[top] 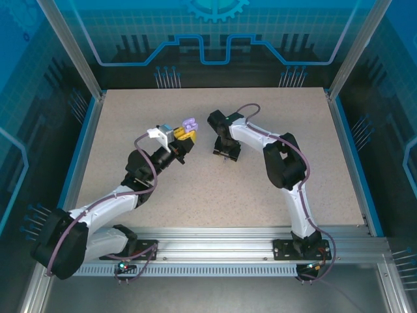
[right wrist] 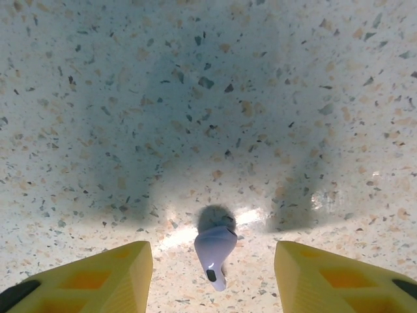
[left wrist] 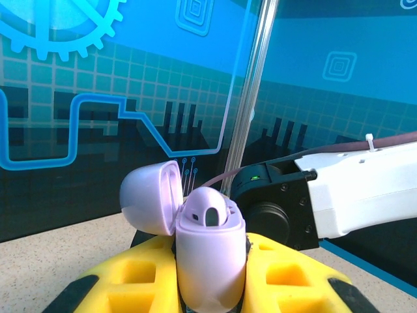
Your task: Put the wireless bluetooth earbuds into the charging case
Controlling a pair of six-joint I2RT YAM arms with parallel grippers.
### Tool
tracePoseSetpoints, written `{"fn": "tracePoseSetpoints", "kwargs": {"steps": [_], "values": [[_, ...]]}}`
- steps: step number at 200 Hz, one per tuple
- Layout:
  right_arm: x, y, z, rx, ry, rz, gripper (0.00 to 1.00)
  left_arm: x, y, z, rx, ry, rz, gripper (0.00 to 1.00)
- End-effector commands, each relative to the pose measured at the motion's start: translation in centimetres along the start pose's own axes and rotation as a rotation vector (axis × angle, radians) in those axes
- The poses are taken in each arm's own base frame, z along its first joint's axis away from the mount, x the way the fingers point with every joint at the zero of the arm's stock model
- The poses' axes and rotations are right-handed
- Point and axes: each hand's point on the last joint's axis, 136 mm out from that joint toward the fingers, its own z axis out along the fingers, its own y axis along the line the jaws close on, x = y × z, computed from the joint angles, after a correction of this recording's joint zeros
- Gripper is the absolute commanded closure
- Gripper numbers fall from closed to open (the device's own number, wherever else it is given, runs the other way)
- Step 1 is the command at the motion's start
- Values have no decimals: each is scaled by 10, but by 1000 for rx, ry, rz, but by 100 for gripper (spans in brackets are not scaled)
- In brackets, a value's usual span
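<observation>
My left gripper [top: 182, 135] is shut on a pale purple charging case [top: 189, 125], held above the table near its middle. Seen from the left wrist, the case [left wrist: 210, 261] stands upright between the yellow fingers [left wrist: 130, 280], its lid [left wrist: 151, 197] swung open to the left and a dark slot showing in its top. My right gripper [top: 225, 154] points down at the table just right of the case. One purple earbud [right wrist: 214, 251] lies on the speckled surface between its yellow fingers [right wrist: 98, 277], which stand open and clear of the bud on both sides.
The right arm's wrist [left wrist: 352, 195] hangs close to the right of the held case. A speckled tabletop [top: 260, 195] with blue edging is boxed in by glass walls and metal posts [left wrist: 251, 98]. An aluminium rail [top: 215, 238] carries both arm bases at the near edge.
</observation>
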Motion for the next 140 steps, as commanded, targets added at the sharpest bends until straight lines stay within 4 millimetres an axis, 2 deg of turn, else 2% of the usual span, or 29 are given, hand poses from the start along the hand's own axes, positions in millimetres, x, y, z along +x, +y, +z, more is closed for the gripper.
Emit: {"fn": "tracePoseSetpoints", "kwargs": {"steps": [1, 65, 114, 140], "values": [[3, -1, 7, 35, 10, 10, 48, -15, -3, 4, 23, -40, 5, 100], [0, -4, 13, 41, 13, -13, 54, -14, -2, 4, 15, -37, 5, 100], [-1, -4, 15, 23, 24, -108, 62, -12, 0, 4, 8, -33, 7, 100], [-2, -3, 13, 14, 23, -183, 63, -13, -1, 3, 9, -33, 7, 100]]}}
